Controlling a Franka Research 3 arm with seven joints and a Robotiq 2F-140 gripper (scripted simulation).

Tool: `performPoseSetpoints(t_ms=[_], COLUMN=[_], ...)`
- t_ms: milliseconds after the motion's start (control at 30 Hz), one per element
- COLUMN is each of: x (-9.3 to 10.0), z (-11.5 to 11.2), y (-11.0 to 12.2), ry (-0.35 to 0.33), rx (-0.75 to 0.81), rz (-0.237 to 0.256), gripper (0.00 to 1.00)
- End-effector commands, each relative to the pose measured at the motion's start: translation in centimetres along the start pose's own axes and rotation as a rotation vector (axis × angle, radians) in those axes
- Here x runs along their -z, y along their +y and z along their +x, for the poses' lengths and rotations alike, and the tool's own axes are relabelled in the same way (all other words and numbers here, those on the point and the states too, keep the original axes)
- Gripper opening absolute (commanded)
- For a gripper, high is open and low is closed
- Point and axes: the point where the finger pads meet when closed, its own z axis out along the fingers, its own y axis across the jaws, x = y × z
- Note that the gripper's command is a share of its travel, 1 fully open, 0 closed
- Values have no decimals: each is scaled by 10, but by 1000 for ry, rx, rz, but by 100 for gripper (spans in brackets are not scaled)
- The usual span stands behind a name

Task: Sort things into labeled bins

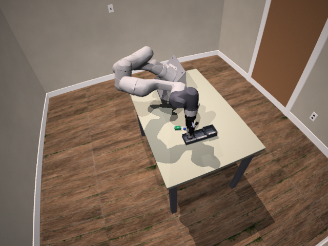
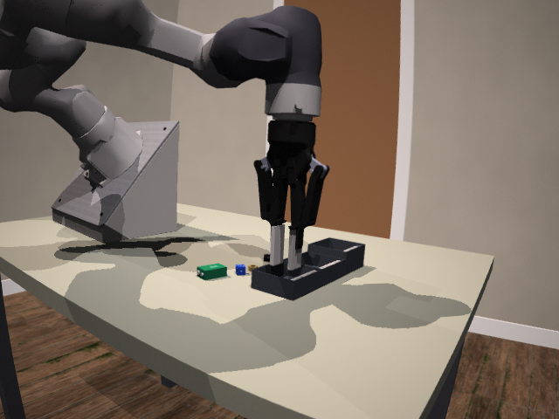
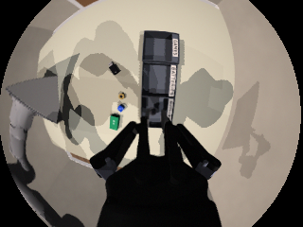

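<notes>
Gripper is down at the near bin, fingers a narrow gap apart, nothing seen between them. Step looks like a release just done into that bin; its label is partly hidden, can't read it, and can't tell what lies inside. Other labels read GAMES and, partly, BATTERIES. Four things sit on the worktop beside the bins: green battery, blue die, brass ring, black piece. Next move probably: lift straight up clear of the bin walls, then open wider for the battery, bound for the middle bin; die likely to GAMES. Ring and die sit close, so a wide gripper could bump one. Black piece's kind unclear.
</notes>
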Motion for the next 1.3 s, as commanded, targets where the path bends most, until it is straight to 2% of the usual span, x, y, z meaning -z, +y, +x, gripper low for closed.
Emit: performPoseSetpoints(t_ms=[0, 167, 333, 1267], x=[7, 11, 33, 33], z=[1, 1, 1, 1], y=[-2, -2, -2, -2], ry=[-2, -2, -2, -2], rx=[9, 9, 9, 9], rz=[2, 2, 2, 2], gripper=[19, 19, 19, 19])
